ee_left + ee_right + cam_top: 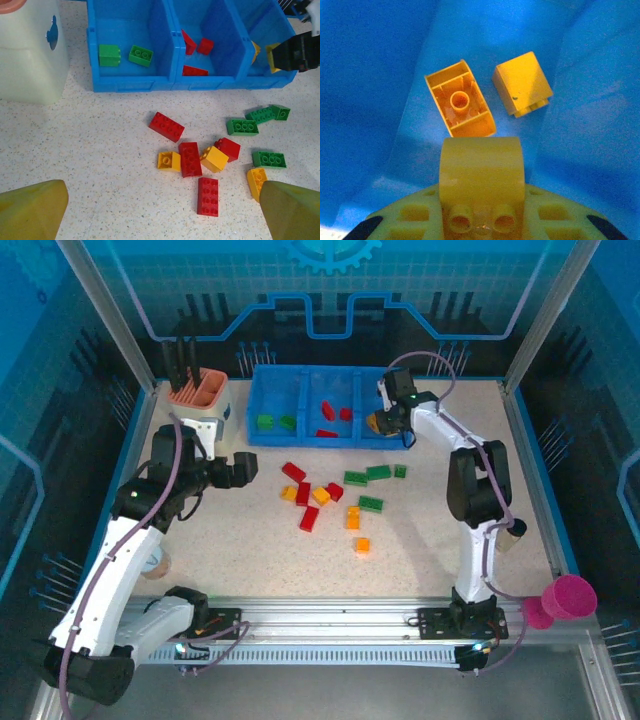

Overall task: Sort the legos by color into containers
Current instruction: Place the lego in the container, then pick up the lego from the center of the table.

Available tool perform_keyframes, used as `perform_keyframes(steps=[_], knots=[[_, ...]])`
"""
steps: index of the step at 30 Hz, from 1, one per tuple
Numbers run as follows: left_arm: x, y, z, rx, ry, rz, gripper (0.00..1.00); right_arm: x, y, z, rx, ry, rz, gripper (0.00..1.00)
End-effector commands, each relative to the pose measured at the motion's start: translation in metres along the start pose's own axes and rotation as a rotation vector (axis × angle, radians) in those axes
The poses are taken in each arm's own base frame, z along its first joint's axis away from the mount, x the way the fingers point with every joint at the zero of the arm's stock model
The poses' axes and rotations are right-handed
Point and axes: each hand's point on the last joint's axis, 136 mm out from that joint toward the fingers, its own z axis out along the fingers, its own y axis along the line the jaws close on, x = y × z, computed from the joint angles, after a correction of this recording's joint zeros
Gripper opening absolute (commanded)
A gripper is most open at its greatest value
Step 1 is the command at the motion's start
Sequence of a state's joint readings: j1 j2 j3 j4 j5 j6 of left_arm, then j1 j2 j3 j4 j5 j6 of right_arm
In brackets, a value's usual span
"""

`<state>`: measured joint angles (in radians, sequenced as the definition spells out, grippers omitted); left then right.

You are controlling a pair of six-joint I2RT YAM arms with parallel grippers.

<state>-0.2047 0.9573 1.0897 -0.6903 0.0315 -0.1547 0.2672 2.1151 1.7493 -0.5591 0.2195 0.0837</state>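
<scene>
Yellow plastic is clamped between the fingers of the right gripper: a yellow brick, studs toward the wrist lens, hangs over the floor of the right compartment. Two more yellow pieces lie there, an overturned brick with its hollow underside up and a tipped brick just beside it. The overhead camera adds the layout that this close view lacks. The blue tray stands at the far side of the table, with the right arm reaching over its right end. The left gripper hovers over the near table, jaws spread wide and grasping nothing, its olive fingertips in the lower corners of the left wrist view. That view resolves the tray's contents: two green bricks in the left compartment and three red bricks in the middle one. The loose legos, red, green and yellow, are scattered on the table in front. As for markings, a pale box carries a blue mark, too partial to read, and a gear outline decorates the back panel.
</scene>
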Motion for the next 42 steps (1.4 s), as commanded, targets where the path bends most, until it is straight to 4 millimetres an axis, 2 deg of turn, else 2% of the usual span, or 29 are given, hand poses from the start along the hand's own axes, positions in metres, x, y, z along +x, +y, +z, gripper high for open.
perform_keyframes(steps=[1, 7, 13, 16, 20, 25, 29, 31, 33, 38, 42], knots=[[0.004, 0.002, -0.001, 0.005, 0.008, -0.025, 0.99, -0.017, -0.003, 0.009, -0.004, -0.034, -0.013, 0.29], [0.009, 0.001, 0.002, 0.015, 0.034, -0.024, 0.99, -0.013, -0.001, 0.025, -0.004, -0.004, -0.025, 0.36], [0.007, 0.001, 0.001, 0.010, 0.030, -0.020, 0.99, -0.015, 0.002, 0.014, -0.012, -0.011, -0.030, 0.46], [0.006, 0.001, 0.000, 0.011, 0.025, -0.019, 0.99, -0.021, 0.008, -0.002, -0.020, -0.033, -0.044, 0.48], [0.004, -0.001, 0.001, 0.018, 0.019, -0.021, 0.99, -0.027, 0.021, -0.035, -0.032, -0.052, -0.059, 0.48], [0.006, -0.001, 0.006, 0.030, 0.012, -0.003, 0.99, -0.017, 0.032, -0.079, -0.098, -0.047, 0.030, 0.51], [0.010, -0.002, 0.013, 0.043, 0.011, 0.027, 0.99, 0.010, 0.042, -0.113, -0.121, 0.001, 0.121, 0.52], [0.009, -0.002, 0.012, 0.046, -0.001, 0.033, 0.99, 0.033, 0.054, -0.122, -0.148, 0.044, 0.194, 0.56], [0.008, -0.003, 0.010, 0.053, -0.026, 0.037, 0.99, 0.062, 0.075, -0.127, -0.230, 0.112, 0.286, 0.58], [0.006, -0.007, 0.005, 0.082, -0.066, 0.044, 0.99, 0.129, 0.118, -0.124, -0.251, 0.218, 0.324, 0.60], [0.007, -0.014, 0.000, 0.120, -0.070, 0.043, 0.99, 0.171, 0.152, -0.115, -0.249, 0.324, 0.263, 0.68]])
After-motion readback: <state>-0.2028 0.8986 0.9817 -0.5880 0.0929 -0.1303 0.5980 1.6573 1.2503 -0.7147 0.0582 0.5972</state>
